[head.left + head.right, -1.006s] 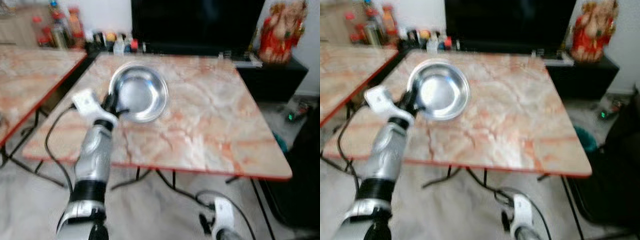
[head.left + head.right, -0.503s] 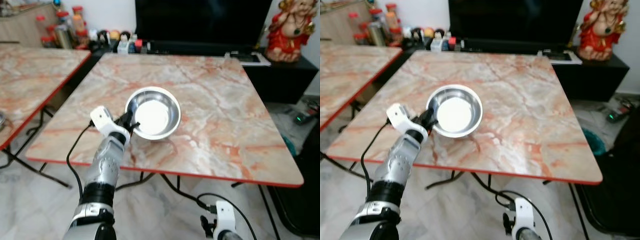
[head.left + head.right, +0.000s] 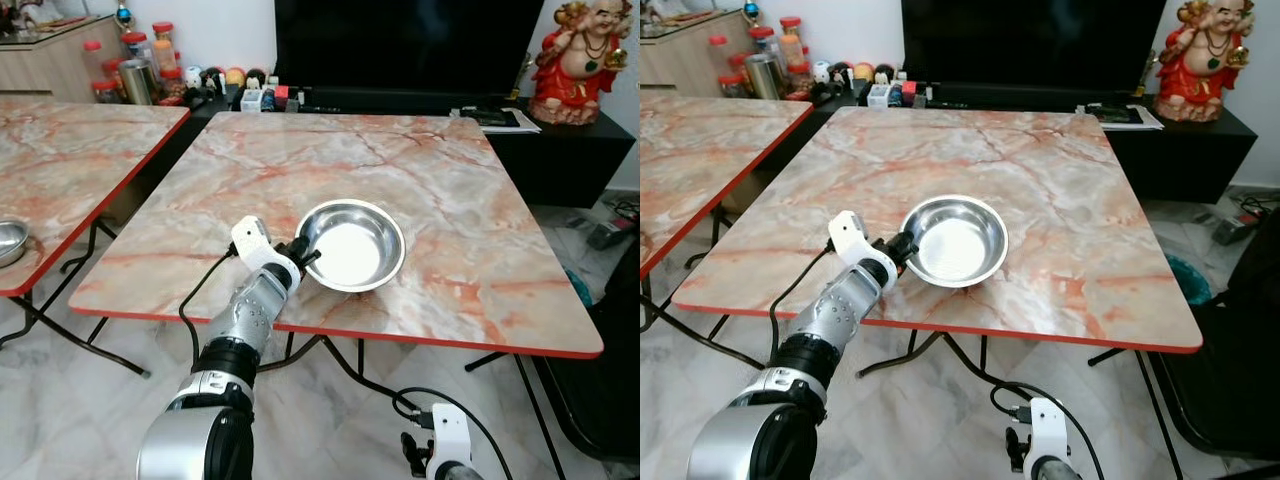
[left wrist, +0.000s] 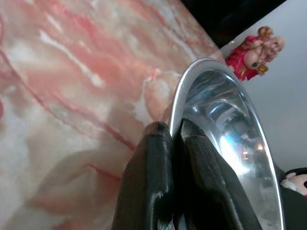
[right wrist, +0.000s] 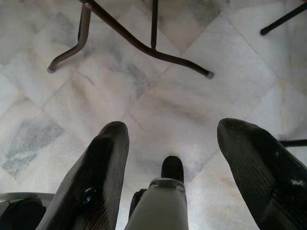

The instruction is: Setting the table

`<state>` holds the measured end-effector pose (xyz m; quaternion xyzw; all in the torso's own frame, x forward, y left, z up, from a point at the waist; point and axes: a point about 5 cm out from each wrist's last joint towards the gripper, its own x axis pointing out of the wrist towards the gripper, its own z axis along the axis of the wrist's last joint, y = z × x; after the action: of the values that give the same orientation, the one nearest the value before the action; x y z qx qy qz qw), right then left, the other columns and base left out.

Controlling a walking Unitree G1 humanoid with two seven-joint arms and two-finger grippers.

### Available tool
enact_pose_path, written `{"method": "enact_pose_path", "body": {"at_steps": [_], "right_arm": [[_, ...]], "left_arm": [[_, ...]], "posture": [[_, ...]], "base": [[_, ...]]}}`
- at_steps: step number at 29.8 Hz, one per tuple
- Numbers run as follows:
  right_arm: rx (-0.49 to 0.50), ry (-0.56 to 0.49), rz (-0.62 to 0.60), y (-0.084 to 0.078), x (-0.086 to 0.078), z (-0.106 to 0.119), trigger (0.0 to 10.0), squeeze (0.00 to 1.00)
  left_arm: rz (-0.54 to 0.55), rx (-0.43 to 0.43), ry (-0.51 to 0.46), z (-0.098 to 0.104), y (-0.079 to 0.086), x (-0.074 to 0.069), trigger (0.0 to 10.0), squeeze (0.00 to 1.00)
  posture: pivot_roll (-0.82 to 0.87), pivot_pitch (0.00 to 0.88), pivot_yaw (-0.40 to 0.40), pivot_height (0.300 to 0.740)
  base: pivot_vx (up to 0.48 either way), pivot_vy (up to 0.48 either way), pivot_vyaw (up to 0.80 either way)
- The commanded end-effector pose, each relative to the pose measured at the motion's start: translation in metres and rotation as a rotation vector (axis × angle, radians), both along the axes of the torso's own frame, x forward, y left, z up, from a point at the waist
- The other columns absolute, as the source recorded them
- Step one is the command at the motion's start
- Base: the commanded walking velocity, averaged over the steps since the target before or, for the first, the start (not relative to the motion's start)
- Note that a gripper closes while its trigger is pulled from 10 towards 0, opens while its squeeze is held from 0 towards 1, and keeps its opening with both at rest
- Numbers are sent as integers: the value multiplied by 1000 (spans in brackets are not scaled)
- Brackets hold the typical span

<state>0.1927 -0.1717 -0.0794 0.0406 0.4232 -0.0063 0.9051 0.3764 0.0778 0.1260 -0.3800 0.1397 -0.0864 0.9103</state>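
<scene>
You were mid-placement: the left gripper was clamped on the near-left rim of the steel bowl, 1 finger inside the rim and 1 outside, as the left wrist view showed. The bowl sat over the marble table, toward its front edge and roughly centred; I couldn't tell whether its base was fully down or slightly lifted. My read: the next move called for settling it flat, releasing the rim, then backing the fingers straight out so they didn't drag the bowl toward the red edge. The right gripper hung idle below the table with its fingers spread wide over the tiled floor.

Surroundings: a 2nd marble table stood to the left with another small steel bowl on it. Behind were a black TV, jars and bottles, and a red figurine.
</scene>
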Motion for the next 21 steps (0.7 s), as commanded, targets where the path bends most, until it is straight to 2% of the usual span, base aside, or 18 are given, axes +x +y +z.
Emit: {"method": "enact_pose_path", "body": {"at_steps": [1,7,12,21], "right_arm": [[0,-13,-10,-1,3,2,10000,0],[-2,-3,-28,-3,-2,-1,10000,0],[1,-1,-33,-2,-4,-1,10000,0],[4,1,-42,-2,-5,-2,10000,0]], "left_arm": [[-8,-7,-27,12,-11,4,10000,0],[56,9,27,7,-5,9,10000,0],[76,-25,76,1,-4,8,10000,0],[83,-35,105,-1,-7,8,10000,0]], "posture": [[-66,0,31,728],[-73,0,37,728],[-73,0,41,728],[-77,0,47,728]], "base": [[0,0,0],[0,0,0],[0,0,0],[0,0,0]]}}
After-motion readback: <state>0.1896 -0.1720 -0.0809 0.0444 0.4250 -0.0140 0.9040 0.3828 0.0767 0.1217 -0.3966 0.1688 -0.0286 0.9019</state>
